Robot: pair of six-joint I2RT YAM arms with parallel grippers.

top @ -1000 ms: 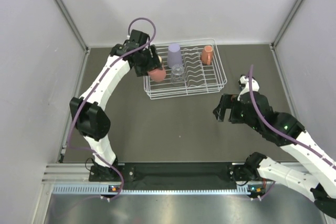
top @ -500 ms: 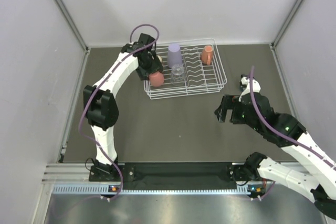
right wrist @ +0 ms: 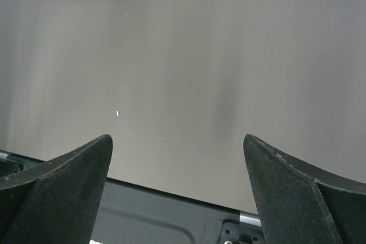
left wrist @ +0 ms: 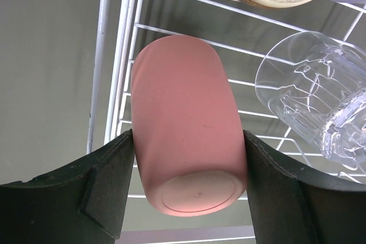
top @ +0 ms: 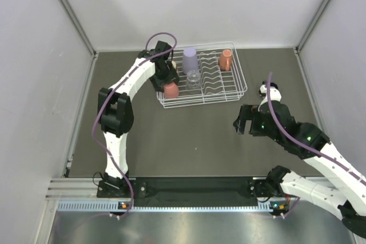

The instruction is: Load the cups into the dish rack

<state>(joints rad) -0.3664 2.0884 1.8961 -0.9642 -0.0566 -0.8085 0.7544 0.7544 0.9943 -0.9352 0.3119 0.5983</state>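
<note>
Jaws of our left gripper [left wrist: 189,167] clamped on plain pink tumbler [left wrist: 186,135], one finger each side, base toward wrist camera; we hold it over left end of dish rack [top: 229,87], just inside rim; clear-looking cup [left wrist: 320,98] just beside it; lavender tumbler [top: 190,59] and salmon-pink mug [top: 226,59] stand along rack's far side; right gripper [right wrist: 178,158] jaws spread wide, gripping nothing, above bare tabletop [right wrist: 189,67].

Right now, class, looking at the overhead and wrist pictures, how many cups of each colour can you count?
lavender cup: 1
clear cup: 1
salmon-pink cup: 1
pink cup: 1
cream and brown cup: 1
Total: 5
</note>
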